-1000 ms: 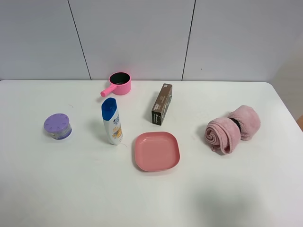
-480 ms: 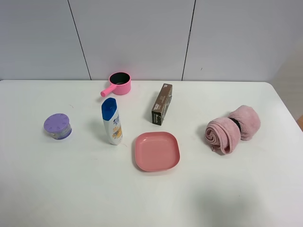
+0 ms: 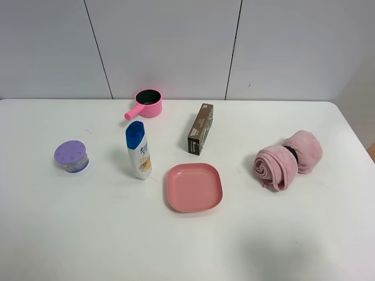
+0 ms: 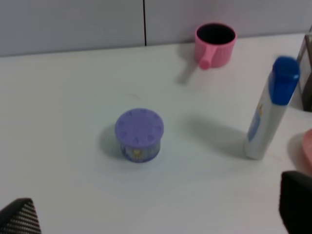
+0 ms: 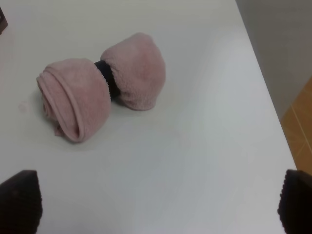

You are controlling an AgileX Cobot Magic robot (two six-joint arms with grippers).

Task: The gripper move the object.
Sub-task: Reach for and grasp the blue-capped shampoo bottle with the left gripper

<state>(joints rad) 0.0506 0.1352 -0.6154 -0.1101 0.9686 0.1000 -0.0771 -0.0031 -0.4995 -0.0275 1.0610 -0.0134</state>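
Note:
The white shampoo bottle (image 3: 139,151) with a blue cap and orange-yellow label stands upright on the white table (image 3: 88,234), left of centre. It also shows in the left wrist view (image 4: 269,114), standing far from the fingers. My left gripper (image 4: 158,214) is open and empty; only its two black fingertips (image 4: 19,218) show, wide apart, high over the table. My right gripper (image 5: 158,202) is open and empty, with dark fingertips (image 5: 18,200) at the picture's corners, short of the rolled towel. Neither arm shows in the exterior view.
A purple round jar (image 3: 71,156) sits left of the bottle. A pink pot (image 3: 146,103) is behind it, a dark brown box (image 3: 200,129) stands to its right, a pink plate (image 3: 194,187) lies in front. A rolled pink towel (image 3: 287,159) lies at the right.

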